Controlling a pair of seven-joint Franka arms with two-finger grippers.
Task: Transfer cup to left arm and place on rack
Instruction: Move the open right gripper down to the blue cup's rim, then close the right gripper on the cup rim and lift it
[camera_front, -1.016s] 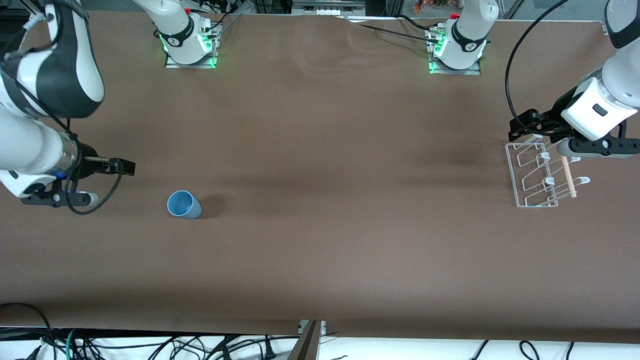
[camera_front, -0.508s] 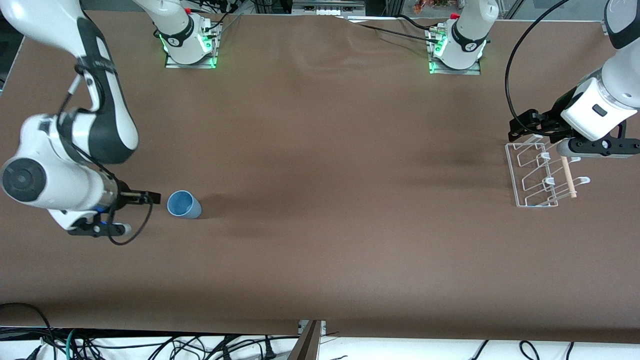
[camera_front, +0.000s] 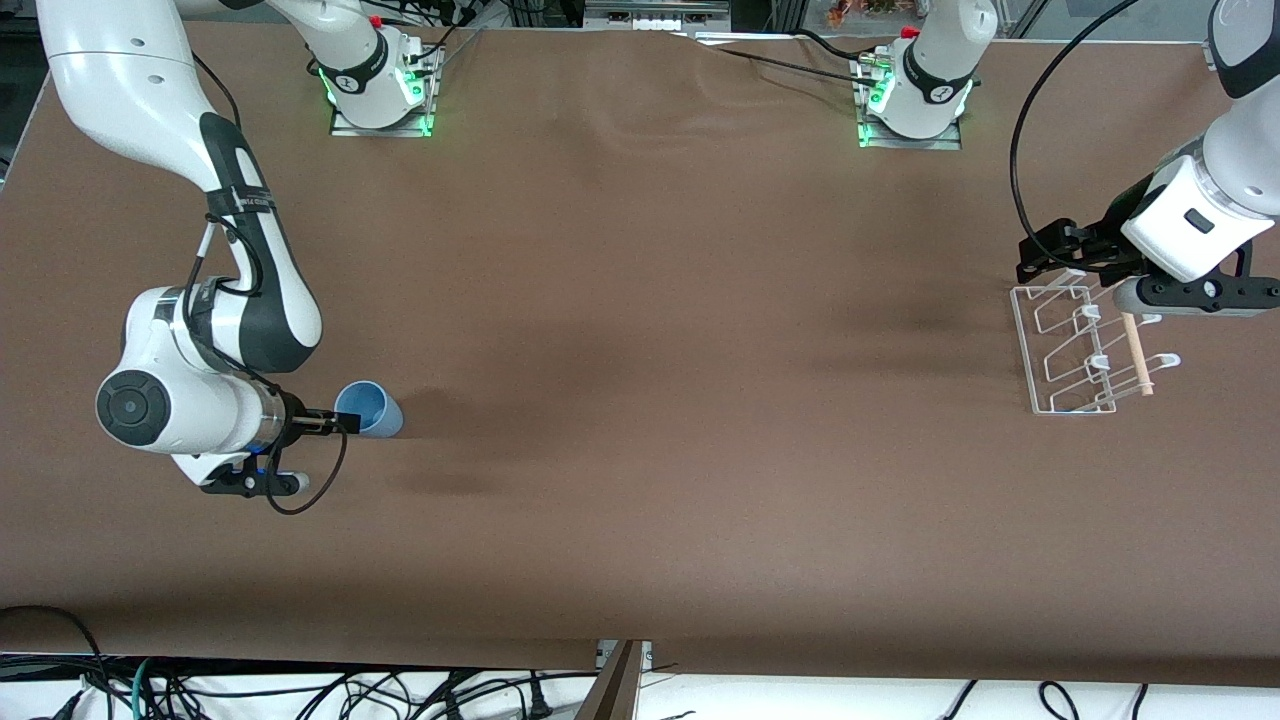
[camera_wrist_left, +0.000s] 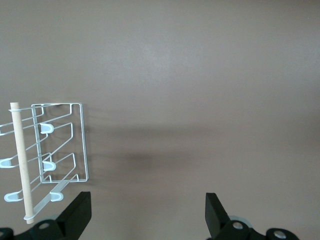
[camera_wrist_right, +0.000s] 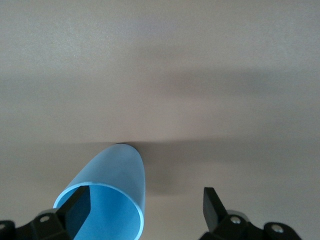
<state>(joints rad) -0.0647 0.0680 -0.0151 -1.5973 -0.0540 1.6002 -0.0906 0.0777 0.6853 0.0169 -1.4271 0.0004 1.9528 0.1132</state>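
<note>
**Right gripper at the cup's rim**

My right gripper has its fingers spread, one fingertip inside the mouth of the light-blue cup, which stands on the table toward the right arm's end. My left gripper waits open over the white wire rack.

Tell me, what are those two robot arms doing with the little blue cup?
The right arm's claw is open at the mouth of the cup, which stands upright on the brown table. One finger looks to be just inside the rim, so it seems about to grab it, but nothing is gripped yet. The left arm's claw waits, open, over the white wire rack at its end of the table.
</note>
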